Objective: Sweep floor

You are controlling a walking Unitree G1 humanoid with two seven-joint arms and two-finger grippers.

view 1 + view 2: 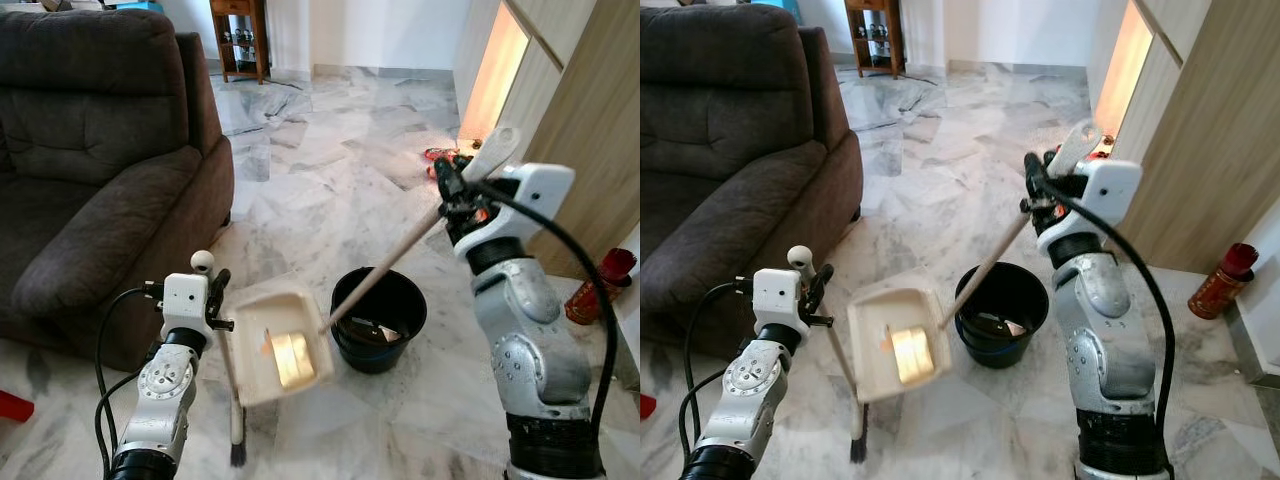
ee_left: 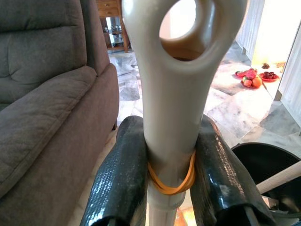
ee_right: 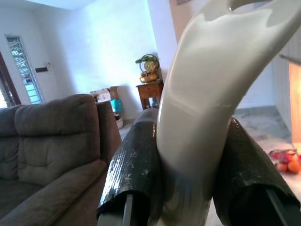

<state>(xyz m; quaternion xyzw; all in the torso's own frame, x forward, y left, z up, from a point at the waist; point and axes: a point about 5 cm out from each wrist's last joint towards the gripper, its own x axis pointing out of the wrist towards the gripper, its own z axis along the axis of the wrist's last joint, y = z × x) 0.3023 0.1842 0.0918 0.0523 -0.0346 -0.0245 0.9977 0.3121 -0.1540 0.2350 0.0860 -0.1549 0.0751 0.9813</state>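
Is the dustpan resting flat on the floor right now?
No. The dustpan is lifted and tilted beside the black bucket, held by its long handle in the right gripper.

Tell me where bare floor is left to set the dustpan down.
Free: marble floor between sofa and cabinet wall, beyond the bucket. Crowded: around the bucket, where dustpan, brush and both grippers work.

The bucket's (image 1: 380,318) contents are unclear.
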